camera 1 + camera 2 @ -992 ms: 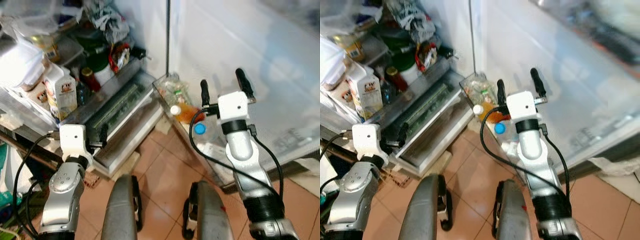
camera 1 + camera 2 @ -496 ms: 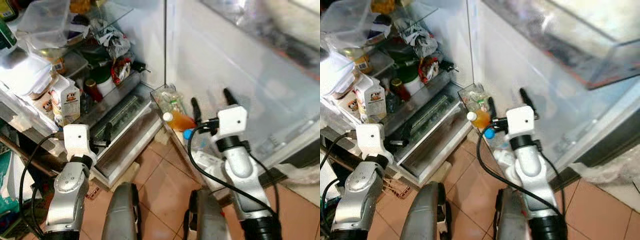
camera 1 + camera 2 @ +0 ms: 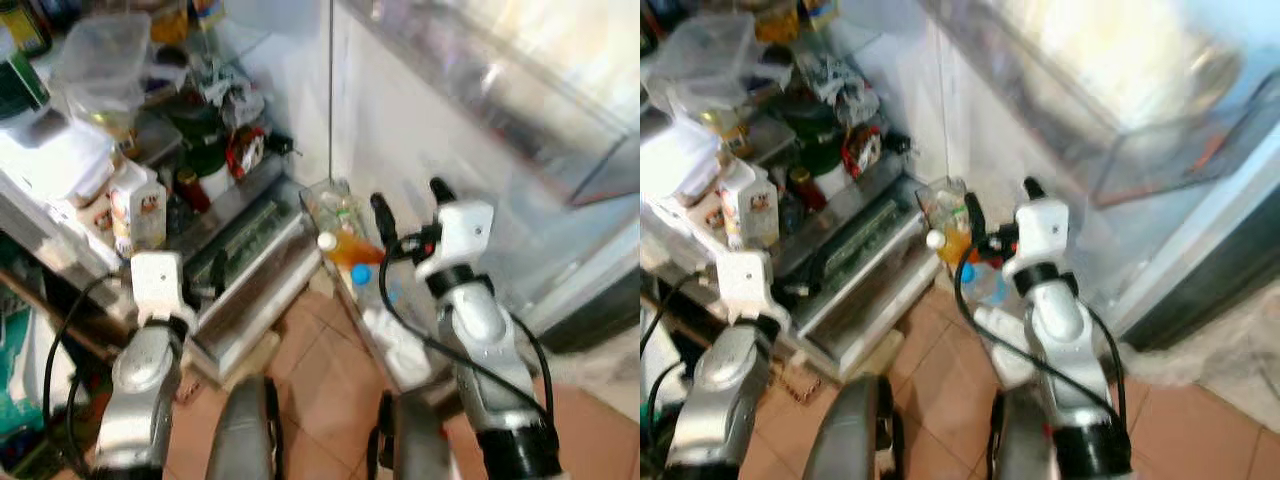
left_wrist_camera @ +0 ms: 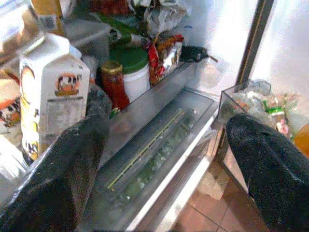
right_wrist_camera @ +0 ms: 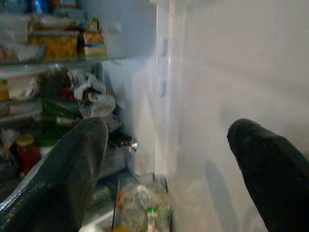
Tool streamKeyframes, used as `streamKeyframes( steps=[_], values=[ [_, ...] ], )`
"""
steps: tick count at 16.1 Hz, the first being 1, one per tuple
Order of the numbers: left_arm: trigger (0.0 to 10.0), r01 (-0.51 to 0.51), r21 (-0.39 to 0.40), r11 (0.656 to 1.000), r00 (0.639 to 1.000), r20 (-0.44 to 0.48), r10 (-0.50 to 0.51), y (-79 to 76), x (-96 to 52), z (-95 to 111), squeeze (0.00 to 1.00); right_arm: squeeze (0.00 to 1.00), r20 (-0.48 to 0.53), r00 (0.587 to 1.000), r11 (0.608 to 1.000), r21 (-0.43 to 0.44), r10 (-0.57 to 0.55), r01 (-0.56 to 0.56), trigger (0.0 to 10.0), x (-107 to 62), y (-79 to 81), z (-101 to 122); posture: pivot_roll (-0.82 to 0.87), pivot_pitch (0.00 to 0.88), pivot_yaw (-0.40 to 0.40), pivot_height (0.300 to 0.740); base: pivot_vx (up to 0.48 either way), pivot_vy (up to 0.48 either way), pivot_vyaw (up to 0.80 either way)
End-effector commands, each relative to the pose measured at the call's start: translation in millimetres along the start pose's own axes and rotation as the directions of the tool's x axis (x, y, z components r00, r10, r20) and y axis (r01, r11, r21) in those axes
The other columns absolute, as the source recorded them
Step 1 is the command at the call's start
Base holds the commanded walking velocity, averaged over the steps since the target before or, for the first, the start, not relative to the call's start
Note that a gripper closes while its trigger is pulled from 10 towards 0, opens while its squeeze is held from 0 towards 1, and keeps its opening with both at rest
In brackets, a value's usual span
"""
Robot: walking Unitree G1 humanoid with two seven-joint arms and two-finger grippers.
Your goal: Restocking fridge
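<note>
Two grippers up, both empty w/ fingers spread apart. Right gripper (image 3: 410,205) hangs over the door bin (image 3: 322,196) at the foot of the open fridge door; left gripper (image 3: 215,275) sits low at the crisper drawer (image 4: 159,154), near the bottom shelf.

Key relation: orange bottle (image 3: 345,248) lies in the bin just below and to the robot's left of the right fingers, white cap pointing toward the fridge body, long axis slanting across the bin. Blue-cap bottle (image 3: 362,275) just beside it, nearer the robot. Right arm clearly closer to both; left arm well apart from them.

Milk carton (image 4: 50,92) and red-lid jar (image 4: 113,82) stand upright on the shelf ahead of the left gripper.

Head views blurred, so bottle tilt is prob. but not surely flat.
</note>
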State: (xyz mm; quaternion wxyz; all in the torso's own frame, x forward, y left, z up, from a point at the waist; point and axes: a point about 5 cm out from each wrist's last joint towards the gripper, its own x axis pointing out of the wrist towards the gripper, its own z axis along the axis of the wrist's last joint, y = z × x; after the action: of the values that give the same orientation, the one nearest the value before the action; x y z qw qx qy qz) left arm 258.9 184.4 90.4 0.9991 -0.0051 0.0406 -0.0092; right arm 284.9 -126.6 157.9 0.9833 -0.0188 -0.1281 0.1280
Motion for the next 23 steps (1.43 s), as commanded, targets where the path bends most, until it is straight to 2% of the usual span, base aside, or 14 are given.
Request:
streamKeyframes(
  steps=[1,2,13,23],
  values=[
    [10.0,-0.009,0.008,1.000,1.000,-0.006,0.009,1.4,-0.9,-2.0,0.00,0.00,0.018,1.000,1.000,0.010,0.004,-0.004,10.0,3.0,-0.1,5.6,0.05,0.090,0.053,0.726,0.000,0.000,0.00],
    [10.0,-0.016,0.009,1.000,1.000,-0.003,0.016,1.9,-0.5,-1.7,0.00,0.00,0.018,1.000,1.000,0.013,0.005,-0.005,10.0,4.8,-0.3,5.6,0.06,0.088,0.055,0.740,0.000,0.000,0.00],
    [10.0,-0.032,0.029,0.999,0.999,0.002,0.032,-0.1,2.8,0.0,0.00,0.00,0.002,1.000,1.000,0.008,0.029,-0.029,10.0,5.5,2.5,-0.7,0.06,0.080,0.056,0.740,0.000,0.000,0.00],
    [10.0,-0.032,0.036,0.999,0.999,-0.009,0.032,-1.0,5.2,-1.3,0.00,0.00,0.011,0.999,0.999,0.004,0.038,-0.038,10.0,5.6,2.8,-0.7,0.06,0.084,0.057,0.740,-0.367,0.000,0.00]
  ],
)
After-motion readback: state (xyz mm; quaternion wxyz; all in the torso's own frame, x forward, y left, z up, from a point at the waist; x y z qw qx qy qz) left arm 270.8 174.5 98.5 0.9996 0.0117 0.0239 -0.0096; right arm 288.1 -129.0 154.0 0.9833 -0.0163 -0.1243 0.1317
